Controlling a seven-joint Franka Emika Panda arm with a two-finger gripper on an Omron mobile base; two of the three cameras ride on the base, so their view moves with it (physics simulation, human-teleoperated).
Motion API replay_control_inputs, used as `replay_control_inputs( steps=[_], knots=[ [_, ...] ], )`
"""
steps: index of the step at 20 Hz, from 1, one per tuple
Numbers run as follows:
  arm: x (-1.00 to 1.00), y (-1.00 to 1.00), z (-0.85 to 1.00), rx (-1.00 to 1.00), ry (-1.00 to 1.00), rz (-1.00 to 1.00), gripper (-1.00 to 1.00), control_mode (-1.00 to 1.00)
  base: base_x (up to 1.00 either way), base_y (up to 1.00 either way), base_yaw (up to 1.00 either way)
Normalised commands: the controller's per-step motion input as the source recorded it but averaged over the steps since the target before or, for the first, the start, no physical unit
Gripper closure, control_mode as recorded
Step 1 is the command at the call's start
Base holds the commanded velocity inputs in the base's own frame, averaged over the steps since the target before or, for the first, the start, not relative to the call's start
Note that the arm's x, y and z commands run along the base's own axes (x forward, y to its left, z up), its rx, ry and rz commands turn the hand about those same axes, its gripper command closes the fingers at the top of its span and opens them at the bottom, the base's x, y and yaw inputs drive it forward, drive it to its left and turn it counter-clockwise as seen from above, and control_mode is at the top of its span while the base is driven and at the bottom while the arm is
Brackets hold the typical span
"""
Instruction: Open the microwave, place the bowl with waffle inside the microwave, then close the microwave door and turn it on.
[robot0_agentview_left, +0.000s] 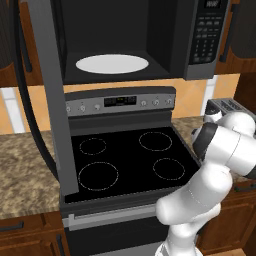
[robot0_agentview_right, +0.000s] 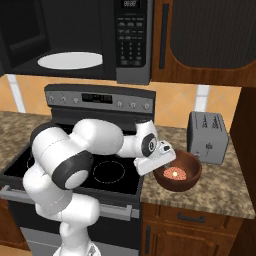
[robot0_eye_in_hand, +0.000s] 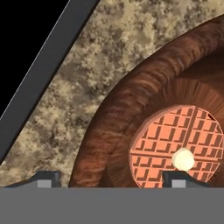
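The microwave (robot0_agentview_left: 145, 40) is standing open, its door (robot0_agentview_left: 52, 95) swinging out left. The turntable plate (robot0_agentview_left: 112, 63) is lying bare above the stove (robot0_agentview_left: 130, 160). The arm (robot0_agentview_left: 210, 185) is bending right toward the toaster (robot0_agentview_left: 227, 106).
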Motion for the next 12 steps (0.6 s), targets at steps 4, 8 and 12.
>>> replay_control_inputs(
  steps=[4,8,12],
  knots=[
    [0.0,-0.09,-0.36,0.02,0.09,0.0,1.0,-1.0,0.0,0.0,0.0],
    [-0.01,-0.21,-0.43,0.02,0.18,-0.03,1.0,-1.0,0.0,0.0,0.0],
    [-0.22,-0.36,-0.31,0.07,0.11,-0.08,1.0,-1.0,0.0,0.0,0.0]
  ],
)
